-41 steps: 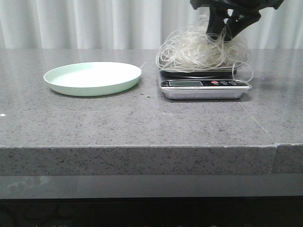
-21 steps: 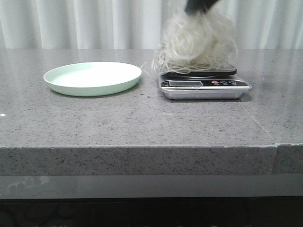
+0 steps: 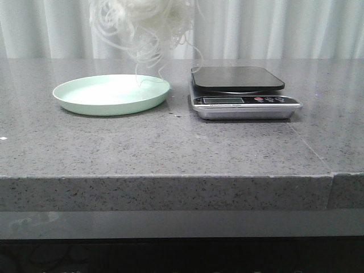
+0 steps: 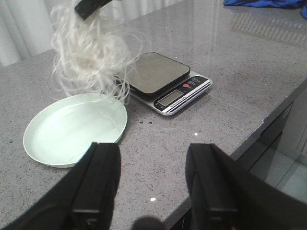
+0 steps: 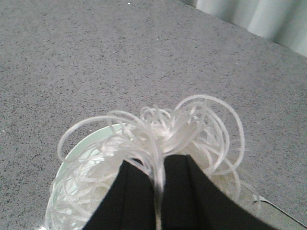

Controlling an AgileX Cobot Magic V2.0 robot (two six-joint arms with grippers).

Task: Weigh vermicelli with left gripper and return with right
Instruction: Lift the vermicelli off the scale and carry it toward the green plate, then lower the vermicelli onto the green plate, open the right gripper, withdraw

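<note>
A fluffy tangle of thin, translucent white vermicelli [image 3: 142, 25] hangs in the air above a pale green plate [image 3: 85, 102], its loose looping strands trailing down toward the plate's far rim. The right pincer [image 5: 158, 191] is clenched on the noodles, its 2 black fingers pinching the top of the nest with only a thin strand gap between them. The left pincer [image 4: 151, 184] stands released, its 2 broad black fingers spread wide and holding nothing, high over the speckled grey stone counter [image 3: 170, 148]. The smooth, shallow round plate holds no food. Just beside it sits a silver kitchen scale [image 3: 244, 102] with a dark, glossy, rounded-square platform, bare on top.
</note>
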